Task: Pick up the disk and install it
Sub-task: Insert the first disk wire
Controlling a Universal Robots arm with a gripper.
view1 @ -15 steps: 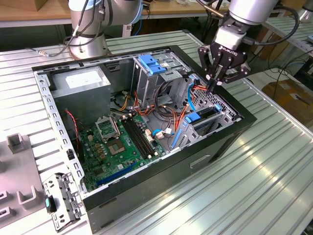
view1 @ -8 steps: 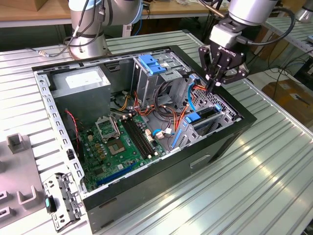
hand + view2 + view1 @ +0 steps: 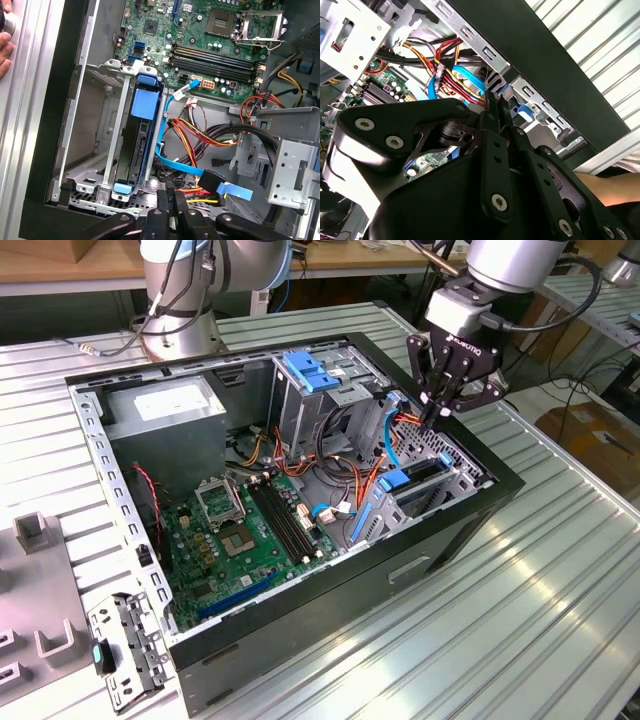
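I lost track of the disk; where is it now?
The disk stands on edge in the metal drive cage at the exterior view's right end of the computer case, close below the gripper.

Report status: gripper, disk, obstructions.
Gripper shut, low over cables. Disk upright in cage. Cables bunched right beside cage.

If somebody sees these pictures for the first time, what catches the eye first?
An open computer case lies on the ribbed metal table, its green circuit board exposed. Toward the exterior view's right, the gripper hangs with jaws closed near the disk, which stands on edge in its bay.
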